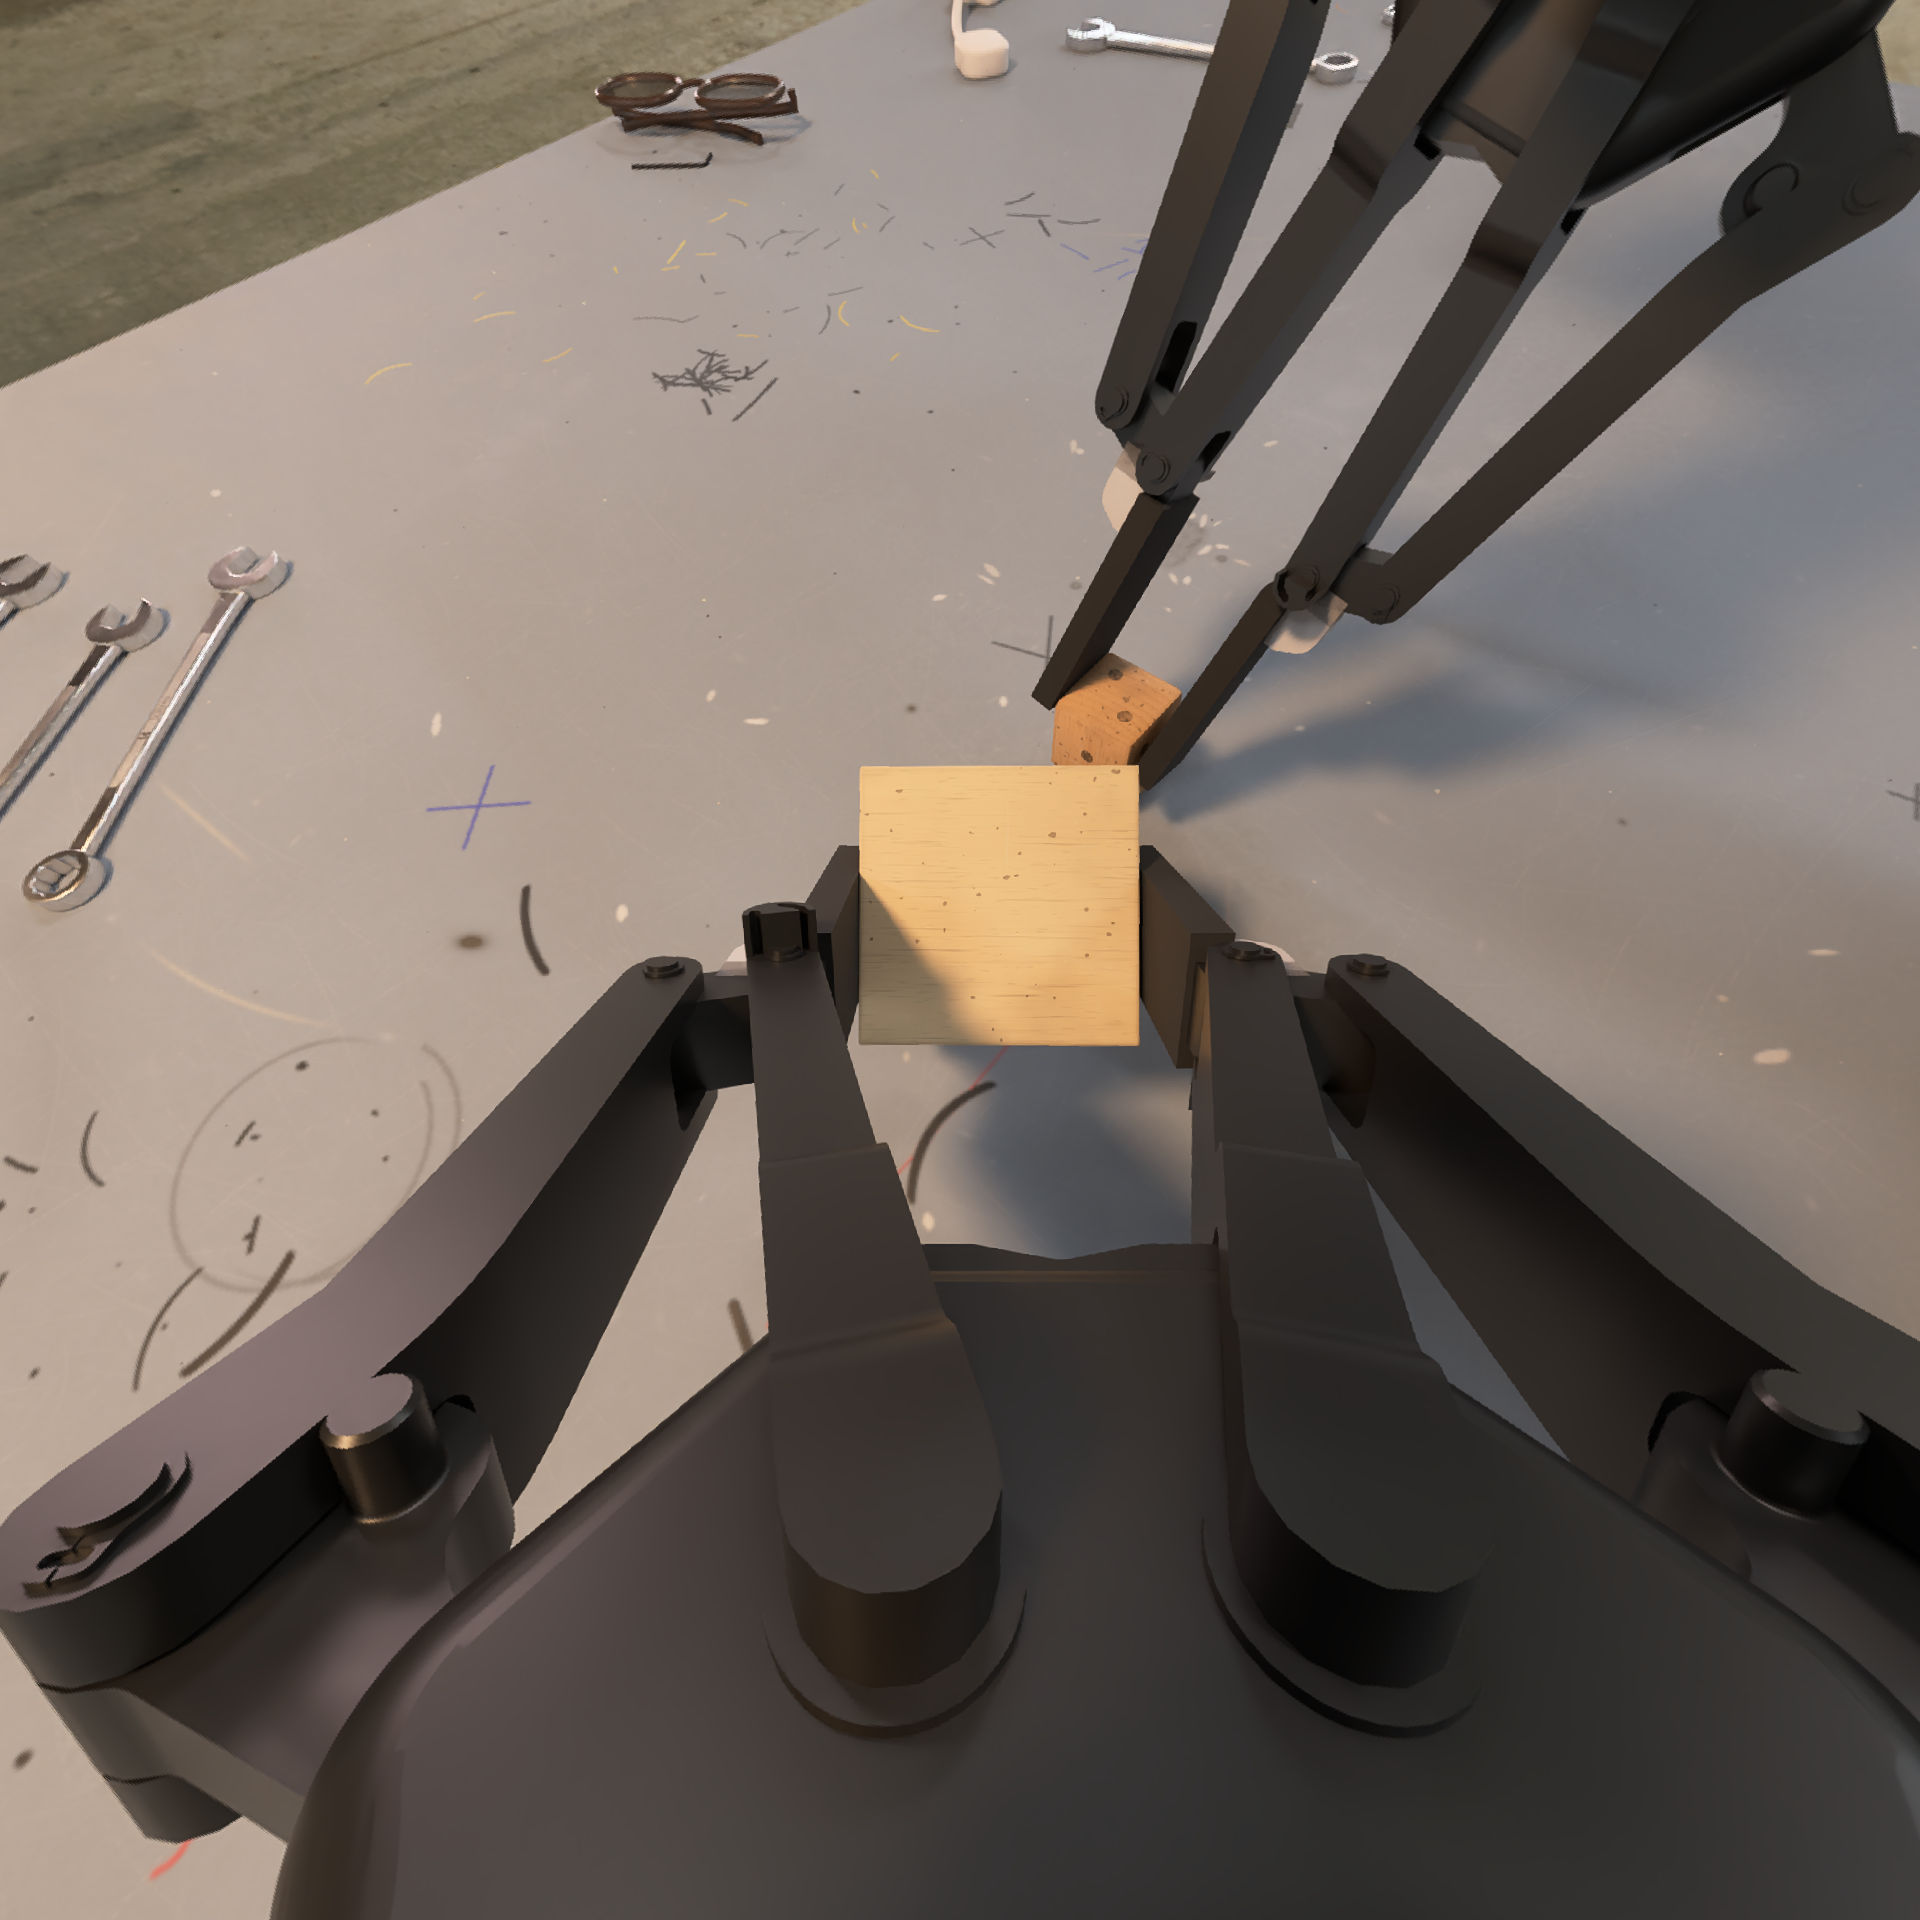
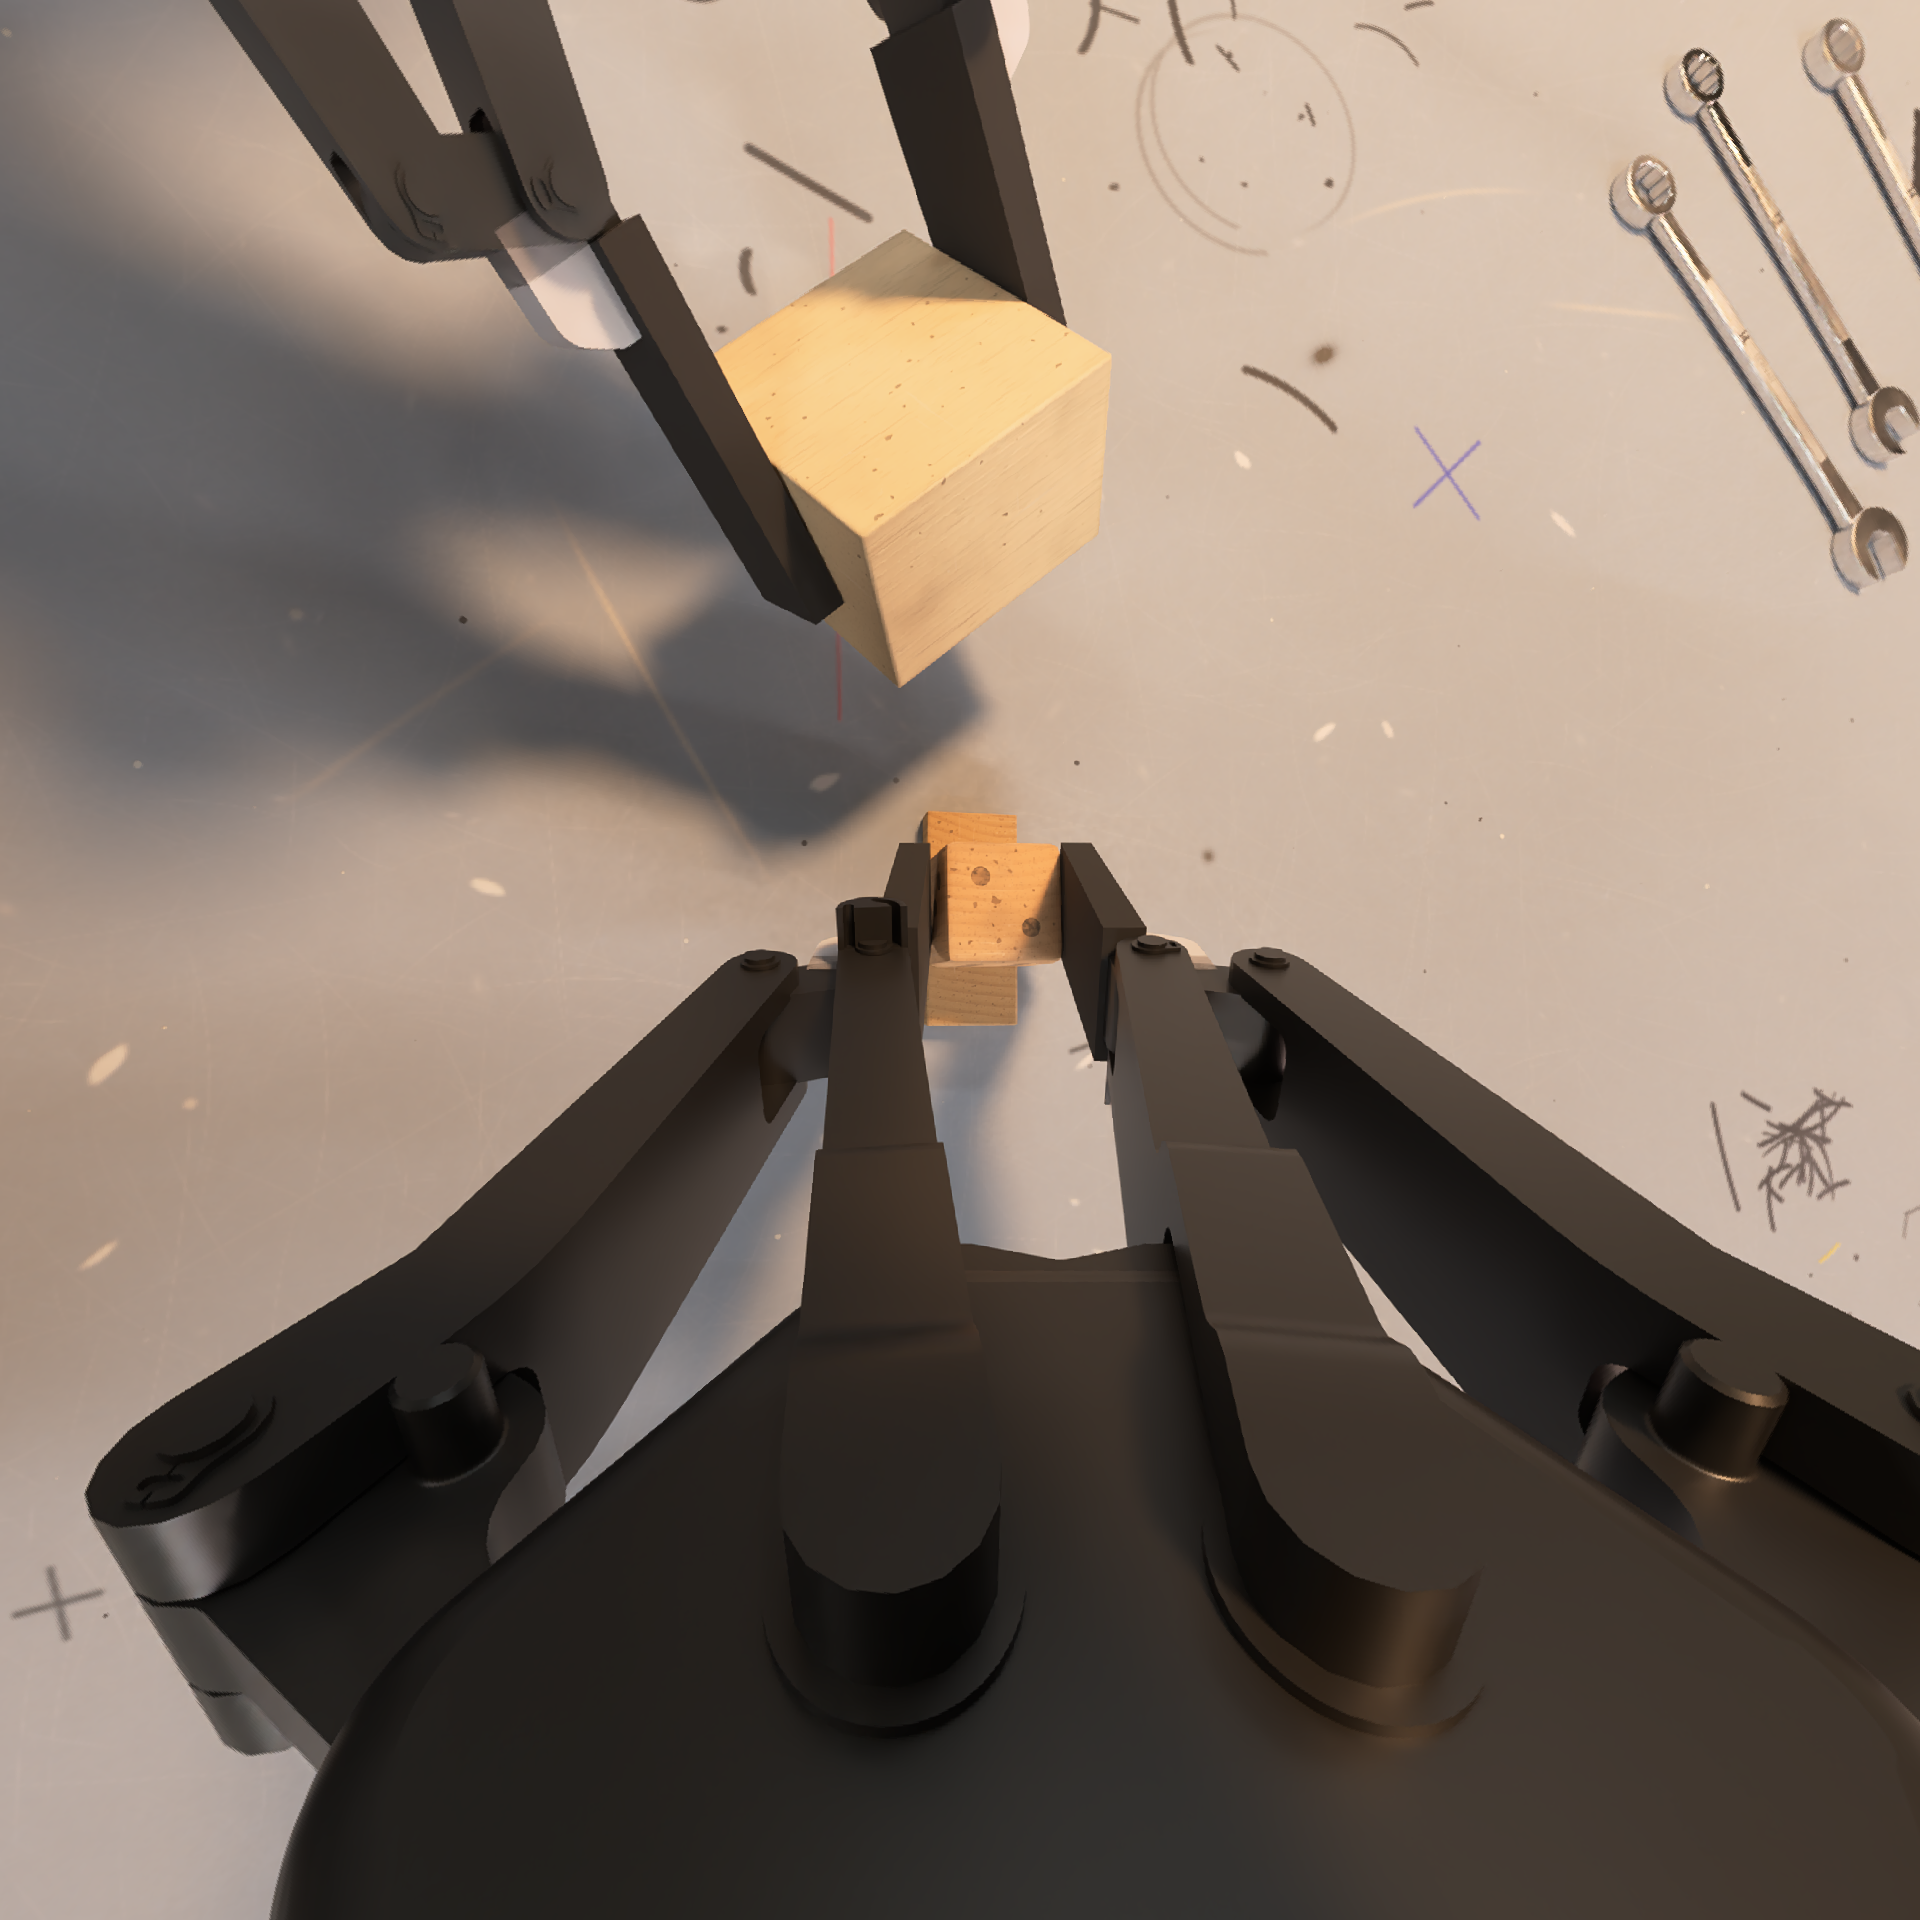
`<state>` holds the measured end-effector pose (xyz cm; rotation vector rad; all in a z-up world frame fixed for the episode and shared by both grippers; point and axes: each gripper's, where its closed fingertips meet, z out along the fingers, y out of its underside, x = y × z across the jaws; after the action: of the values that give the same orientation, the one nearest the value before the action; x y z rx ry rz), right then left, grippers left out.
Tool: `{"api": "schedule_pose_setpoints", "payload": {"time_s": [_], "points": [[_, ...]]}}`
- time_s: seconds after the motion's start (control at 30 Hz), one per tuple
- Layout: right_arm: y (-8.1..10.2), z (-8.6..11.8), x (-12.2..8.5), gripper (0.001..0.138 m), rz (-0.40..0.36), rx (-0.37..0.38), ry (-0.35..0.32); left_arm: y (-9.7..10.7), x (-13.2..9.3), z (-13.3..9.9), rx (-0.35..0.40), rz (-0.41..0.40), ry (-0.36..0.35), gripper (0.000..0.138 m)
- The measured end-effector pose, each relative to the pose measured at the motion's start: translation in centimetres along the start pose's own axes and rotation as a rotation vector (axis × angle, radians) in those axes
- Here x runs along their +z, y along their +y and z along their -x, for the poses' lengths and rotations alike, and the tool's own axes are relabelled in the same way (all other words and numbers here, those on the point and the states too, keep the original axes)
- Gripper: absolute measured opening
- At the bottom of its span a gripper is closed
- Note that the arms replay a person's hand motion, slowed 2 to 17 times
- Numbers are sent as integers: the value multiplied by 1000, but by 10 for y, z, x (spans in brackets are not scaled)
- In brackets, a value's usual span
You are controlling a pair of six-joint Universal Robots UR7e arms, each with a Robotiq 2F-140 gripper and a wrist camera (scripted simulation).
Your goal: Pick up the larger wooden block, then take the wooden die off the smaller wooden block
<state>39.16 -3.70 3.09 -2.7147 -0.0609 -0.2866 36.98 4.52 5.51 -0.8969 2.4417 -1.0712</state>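
The larger wooden block (image 1: 997,904), a pale cube, sits between the fingers of my left gripper (image 1: 997,862), which is shut on it. The right wrist view shows this block (image 2: 925,447) held above the table, its shadow below it. My right gripper (image 2: 992,857) is shut on the small wooden die (image 2: 992,904), which has dark pips. The smaller wooden block (image 2: 971,992) lies directly under the die, showing above and below it. In the left wrist view the right gripper (image 1: 1099,734) holds the die (image 1: 1112,717) tilted just behind the larger block, which hides the smaller block.
Several steel wrenches (image 1: 145,717) lie on the grey table (image 1: 520,520) to the left, and also show in the right wrist view (image 2: 1756,374). Brown glasses (image 1: 696,99), a white object (image 1: 982,47) and another wrench (image 1: 1143,42) lie near the far edge.
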Motion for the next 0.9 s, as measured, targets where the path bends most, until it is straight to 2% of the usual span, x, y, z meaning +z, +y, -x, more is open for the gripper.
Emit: {"api": "schedule_pose_setpoints", "payload": {"time_s": [0.33, 0.9], "points": [[-5, -14, -4, 33, -32, 37, 32, 0, 0, 1, 25, -5, -15, 63], [-15, -46, -46, 33, -272, 258, 5, -7, -6, 8, 90, -40, -87, 63]]}}
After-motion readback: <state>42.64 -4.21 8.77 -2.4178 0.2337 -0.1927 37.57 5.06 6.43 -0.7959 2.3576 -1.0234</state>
